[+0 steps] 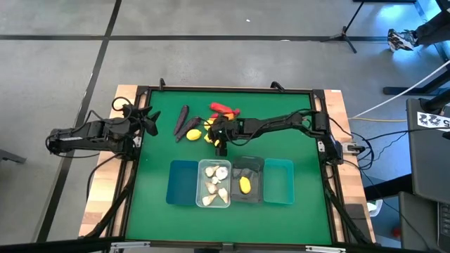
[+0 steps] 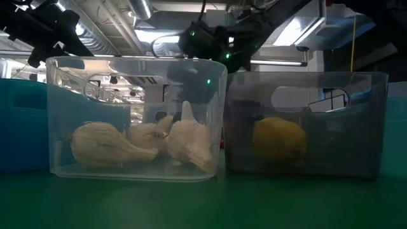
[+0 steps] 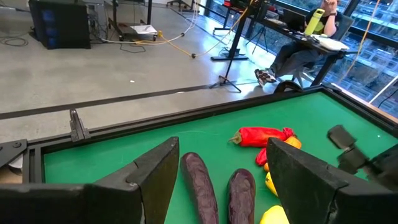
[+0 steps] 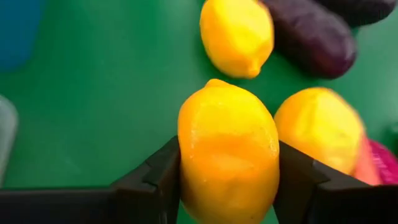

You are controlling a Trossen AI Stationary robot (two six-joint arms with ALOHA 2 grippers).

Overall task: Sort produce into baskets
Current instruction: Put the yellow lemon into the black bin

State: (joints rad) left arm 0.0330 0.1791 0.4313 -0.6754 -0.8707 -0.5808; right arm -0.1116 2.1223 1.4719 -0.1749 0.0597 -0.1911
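Observation:
My right gripper (image 4: pixel 228 180) is shut on a yellow lemon (image 4: pixel 228 149) in the middle of the green mat, seen from above at the right gripper (image 1: pixel 213 135). Two more lemons (image 4: pixel 236 34) (image 4: pixel 320 127) lie just beyond it, beside dark purple pieces (image 1: pixel 184 123) and red peppers (image 1: pixel 225 109). Near the front edge stand a blue basket (image 1: pixel 181 184), a clear basket (image 1: pixel 200 184) with garlic bulbs, a dark grey basket (image 1: pixel 256 172) with one lemon (image 2: pixel 280 140), and a teal basket (image 1: pixel 280 181). My left gripper (image 3: pixel 224 186) waits open at the table's left edge. My right gripper pinches the lemon by its two long sides (image 4: pixel 186 162) between its two fingers (image 4: pixel 155 180), around the lemon's middle. The fingers come slanting down from the table's right side. Whether the lemon's underside rests on the mat is hidden by the lemon itself.
Purple pieces (image 3: pixel 199 183) and a red pepper (image 3: pixel 261 135) lie on the mat ahead of the left gripper. A raised dark frame (image 1: pixel 225 89) runs around the mat. The four baskets stand in one row, side by side.

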